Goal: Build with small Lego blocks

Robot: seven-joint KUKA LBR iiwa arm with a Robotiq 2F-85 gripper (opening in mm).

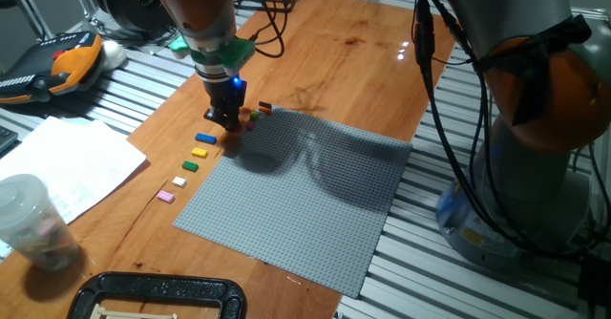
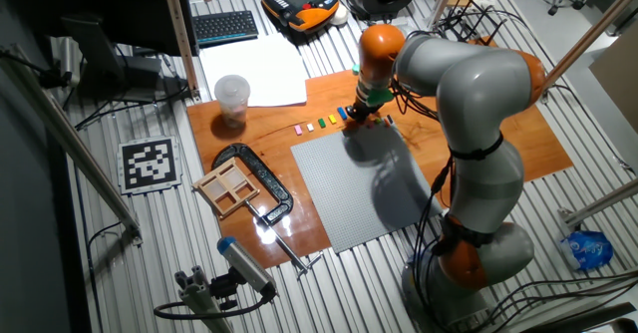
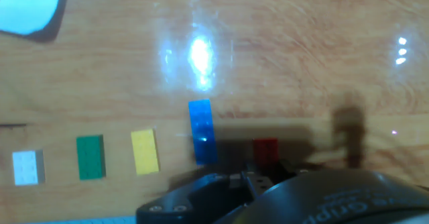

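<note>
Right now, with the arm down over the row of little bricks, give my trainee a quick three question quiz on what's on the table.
1. True or false: the green brick lies between the white brick and the yellow brick.
2. Which brick in the row on the wood lies nearest the tool? A pink, B blue, C white.
3. Fill in: the bricks in the row sit on the wooden board, beside the grey ____.

Key: 1 true. 2 B, the blue brick. 3 baseplate.
</note>
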